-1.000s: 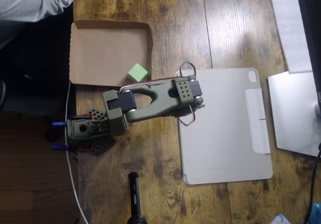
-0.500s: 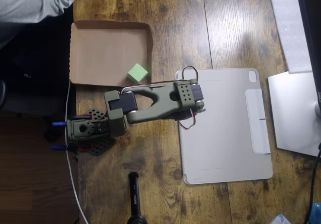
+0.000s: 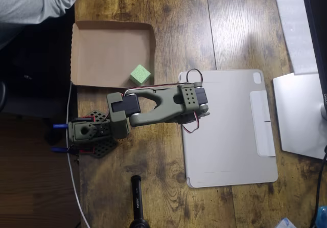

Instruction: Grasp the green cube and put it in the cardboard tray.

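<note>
While its jaws are hidden beneath the olive-green arm, so their state cannot be told, the gripper (image 3: 196, 116) sits well right of the small light-green foam cube (image 3: 139, 74), resting inside the shallow brown cardboard tray (image 3: 102, 28); any sweep leftward risks knocking it

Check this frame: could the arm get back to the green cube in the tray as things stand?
Probably yes: the green cube sits uncovered in the cardboard tray, near its lower-right corner, close to the arm, nothing lying between.
</note>
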